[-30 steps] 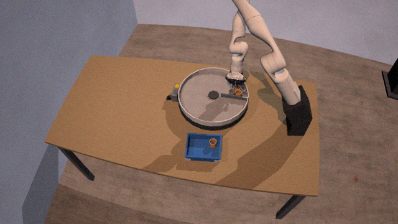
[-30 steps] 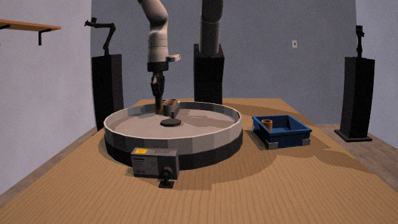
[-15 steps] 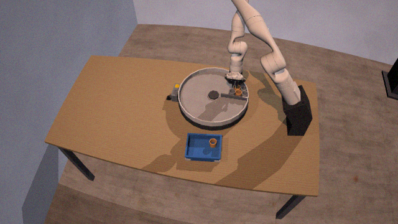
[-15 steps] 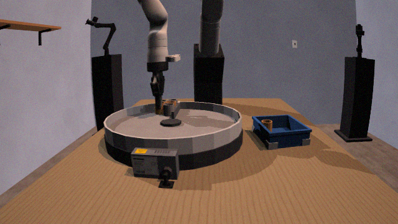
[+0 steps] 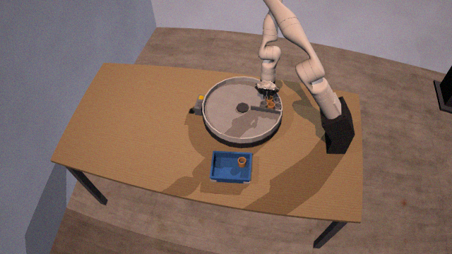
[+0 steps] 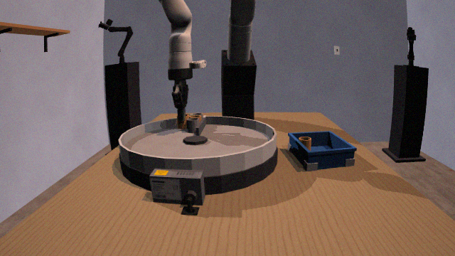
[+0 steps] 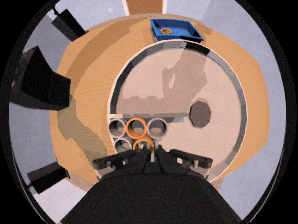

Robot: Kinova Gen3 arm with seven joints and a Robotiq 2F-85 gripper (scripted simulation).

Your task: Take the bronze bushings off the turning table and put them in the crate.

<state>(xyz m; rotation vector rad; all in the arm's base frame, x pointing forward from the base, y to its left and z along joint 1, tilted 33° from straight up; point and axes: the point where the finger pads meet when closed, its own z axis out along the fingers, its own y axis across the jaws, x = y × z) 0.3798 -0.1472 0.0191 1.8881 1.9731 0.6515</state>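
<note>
The grey turning table (image 5: 242,110) holds a cluster of bushings against a dark radial bar near its rim. In the wrist view two bronze bushings show: one (image 7: 136,127) between two steel bushings (image 7: 117,127) (image 7: 157,127), and a nearer one (image 7: 141,144) at my fingertips. My gripper (image 7: 152,146) is down in the cluster, shut on the nearer bronze bushing (image 5: 270,99), which still sits low on the table. The gripper also shows in the top and exterior views (image 5: 267,94) (image 6: 181,121). One bronze bushing (image 5: 241,160) stands upright in the blue crate (image 5: 231,166).
The crate (image 6: 321,148) stands on the wooden table beside the turning table (image 6: 197,149). A grey motor box (image 6: 176,185) with a yellow label sits against the turning table's rim. A dark hub (image 5: 242,107) marks its centre. The arm's black base (image 5: 337,130) stands at the table edge.
</note>
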